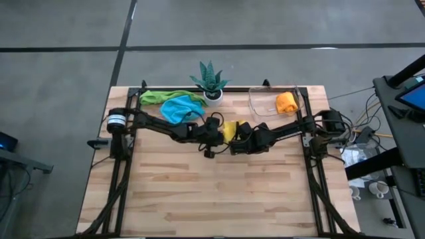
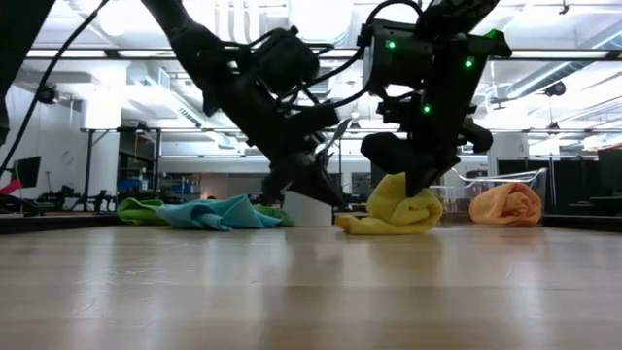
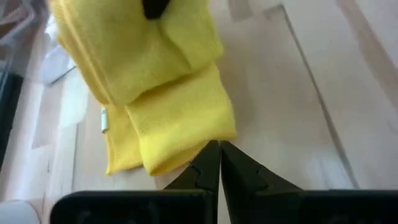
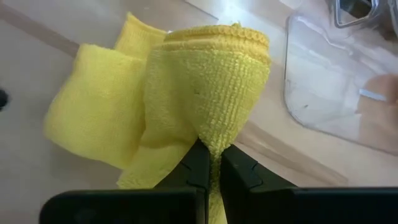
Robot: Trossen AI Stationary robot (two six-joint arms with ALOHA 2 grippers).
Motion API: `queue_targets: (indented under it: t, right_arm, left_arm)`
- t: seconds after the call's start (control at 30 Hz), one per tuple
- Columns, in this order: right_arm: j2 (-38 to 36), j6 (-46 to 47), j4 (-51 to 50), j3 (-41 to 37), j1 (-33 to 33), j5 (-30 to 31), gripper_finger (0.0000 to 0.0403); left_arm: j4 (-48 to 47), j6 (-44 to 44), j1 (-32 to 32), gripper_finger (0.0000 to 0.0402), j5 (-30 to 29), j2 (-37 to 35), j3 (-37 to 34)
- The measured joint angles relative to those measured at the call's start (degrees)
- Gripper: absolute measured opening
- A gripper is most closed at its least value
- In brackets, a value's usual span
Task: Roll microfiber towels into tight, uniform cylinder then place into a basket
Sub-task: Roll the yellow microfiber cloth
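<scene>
At the middle of the tabletop (image 1: 219, 192), the right tool (image 4: 211, 163) is clamped on a fold of the yellow towel (image 4: 186, 93), pinching the partly rolled cloth between its fingers. The left tool (image 3: 219, 163) is moving with its fingers pressed together, their tips at the towel's loose edge, holding nothing. The clear basket (image 1: 260, 101) sits near the far edge with an orange towel (image 1: 286, 102) inside. Blue (image 1: 178, 108) and green (image 1: 159, 97) towels lie bunched beside a potted plant (image 1: 210, 81).
</scene>
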Motion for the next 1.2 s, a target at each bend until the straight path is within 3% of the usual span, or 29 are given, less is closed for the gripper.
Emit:
queue_targets:
  t: [0.13, 0.27, 0.33, 0.67, 1.2]
  right_arm:
    - [0.0, 0.33, 0.11, 0.02, 0.02, -0.04, 0.0013]
    - [-0.02, 0.71, 0.62, 0.02, 0.03, -0.11, 0.0013]
    - [-0.02, 0.7, 0.7, 0.02, 0.04, -0.17, 0.0013]
    - [-0.02, 0.2, 1.78, 0.13, 0.07, -0.57, 0.0013]
    - [-0.02, 0.04, 2.48, 0.04, 0.07, -1.64, 0.0013]
  left_arm:
    - [3.12, 0.15, 0.11, 0.0, -0.15, 0.2, -1.75]
    - [16.1, 1.06, 0.11, 0.0, -0.43, 0.46, -3.03]
    - [22.54, 1.69, 0.75, 0.0, 0.84, 2.16, -3.32]
    - [32.66, 1.25, 4.1, 0.0, 2.94, 13.4, 0.03]
    - [29.99, -0.31, 5.0, 0.0, 1.57, 14.11, 1.06]
